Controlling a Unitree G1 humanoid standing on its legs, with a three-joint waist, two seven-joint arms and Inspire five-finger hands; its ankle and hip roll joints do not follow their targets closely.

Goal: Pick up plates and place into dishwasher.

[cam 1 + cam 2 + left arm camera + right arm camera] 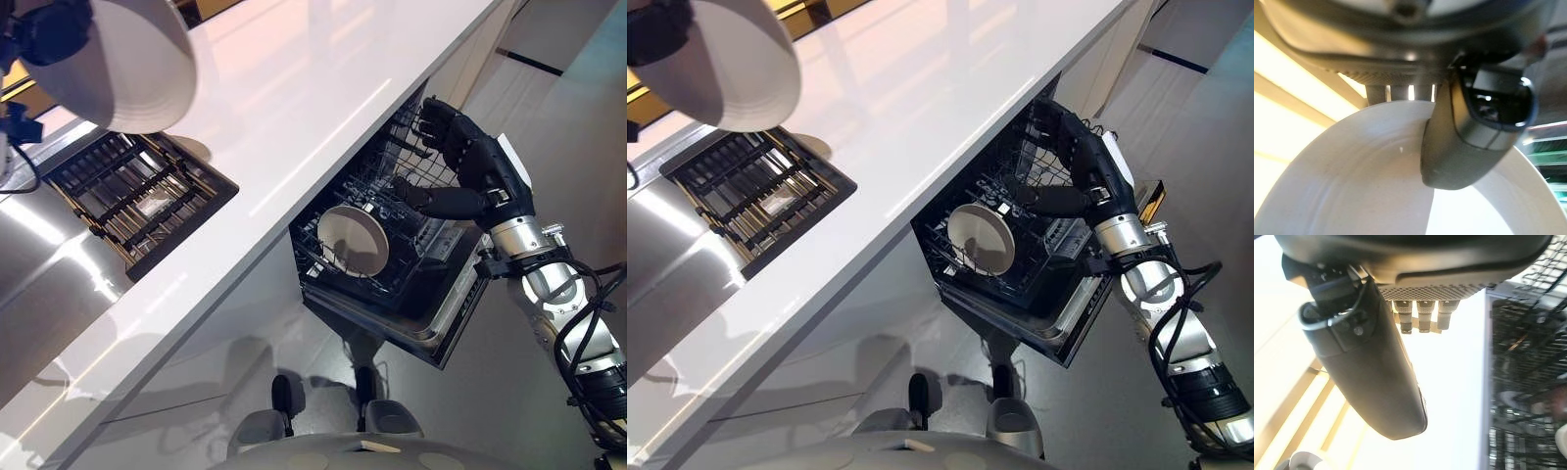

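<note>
My left hand (pixel 51 31) is up at the far left, above the counter, shut on a white plate (pixel 127 73). In the left wrist view its thumb (pixel 1464 147) presses on the face of that plate (pixel 1352 186). A second white plate (pixel 354 240) stands on edge in the pulled-out dishwasher rack (pixel 397 162) below the counter's edge. My right hand (pixel 472 168) hovers over the rack's right side, open, with nothing in it. It is apart from the racked plate, to its right.
A long white counter (pixel 294 108) runs diagonally across the scene. A black slatted drying rack (pixel 137 196) sits in the steel sink area (pixel 39 255) at the left. The open dishwasher door (pixel 431 338) juts out over the grey floor (pixel 509 392).
</note>
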